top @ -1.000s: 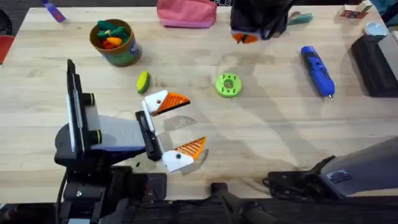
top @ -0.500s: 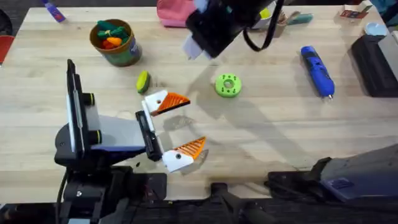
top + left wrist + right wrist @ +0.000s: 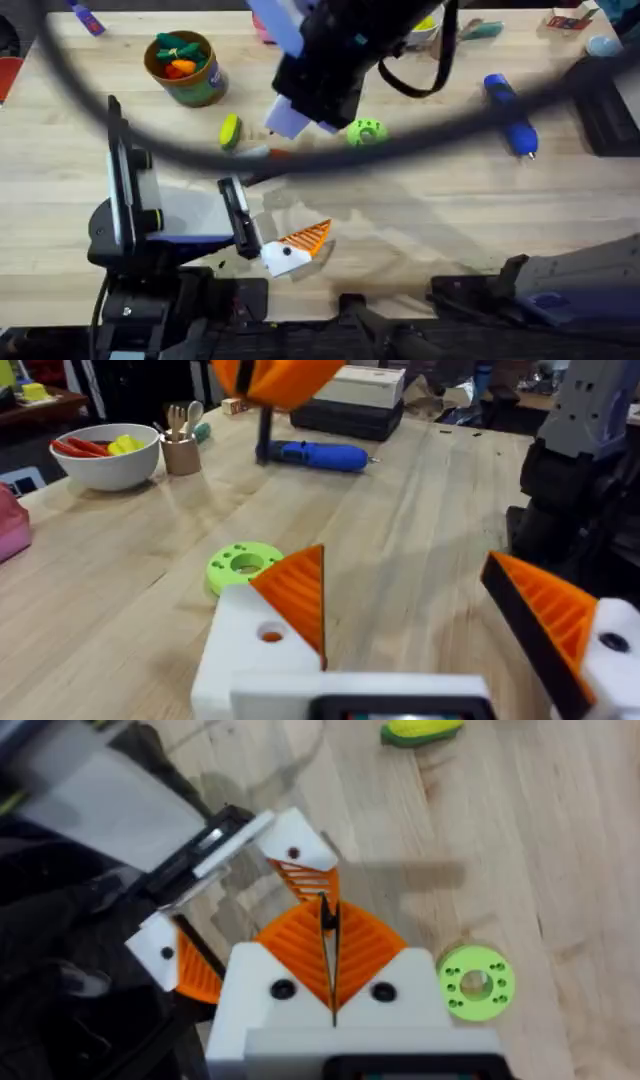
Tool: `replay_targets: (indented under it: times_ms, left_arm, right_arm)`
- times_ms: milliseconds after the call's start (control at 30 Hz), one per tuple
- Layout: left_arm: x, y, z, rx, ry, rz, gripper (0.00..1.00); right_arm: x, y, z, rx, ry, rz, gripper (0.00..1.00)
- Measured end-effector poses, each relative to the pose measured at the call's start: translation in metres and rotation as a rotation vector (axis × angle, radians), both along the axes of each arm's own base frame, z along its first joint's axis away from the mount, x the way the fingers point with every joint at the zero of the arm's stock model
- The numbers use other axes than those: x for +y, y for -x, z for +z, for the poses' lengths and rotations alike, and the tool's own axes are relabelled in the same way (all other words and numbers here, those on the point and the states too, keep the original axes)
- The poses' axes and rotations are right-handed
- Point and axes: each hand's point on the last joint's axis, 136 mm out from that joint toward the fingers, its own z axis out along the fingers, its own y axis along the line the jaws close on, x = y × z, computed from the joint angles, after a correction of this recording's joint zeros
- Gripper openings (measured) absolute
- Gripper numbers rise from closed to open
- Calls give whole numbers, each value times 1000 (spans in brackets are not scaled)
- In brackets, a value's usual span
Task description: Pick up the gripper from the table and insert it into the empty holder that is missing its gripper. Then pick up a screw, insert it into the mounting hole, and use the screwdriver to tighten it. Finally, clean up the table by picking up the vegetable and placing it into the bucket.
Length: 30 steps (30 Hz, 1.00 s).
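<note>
My left gripper [image 3: 305,198] rests open on the table [image 3: 450,210], and each of its white holder blocks carries an orange ribbed tip [image 3: 300,595]. My right gripper [image 3: 290,120] hangs large and dark over its far finger [image 3: 290,840]. The right gripper [image 3: 328,910] is shut, with a small dark screw pinched at the pad tips. The yellow-green vegetable [image 3: 230,131] lies beside the olive bucket [image 3: 185,68]. At the right lies the blue screwdriver [image 3: 510,112].
A green round disc [image 3: 367,133] sits mid-table, partly under the right arm. The bucket holds orange-and-green plush toys. A white bowl [image 3: 105,455] and a cup of utensils [image 3: 182,448] stand at the back. A black case [image 3: 605,105] lies at the right edge.
The right arm has swung from the back of the table toward the left gripper and risen close under the camera, covering its far finger. The left arm has not moved.
</note>
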Motion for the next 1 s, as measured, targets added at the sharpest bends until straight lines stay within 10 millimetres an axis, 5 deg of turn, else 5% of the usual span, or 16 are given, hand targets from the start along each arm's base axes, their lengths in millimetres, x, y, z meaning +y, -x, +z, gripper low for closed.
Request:
replay_targets:
  times_ms: [300,667,1000]
  left_arm:
    - [0,0,0,0,0,0,986]
    - [0,0,0,0,0,0,985]
    - [0,0,0,0,0,0,985]
  right_arm:
    - [17,22,-6,-23,83,124,6]
    - [26,11,-38,-107,229,141,6]
    - [36,10,-38,-138,213,150,6]
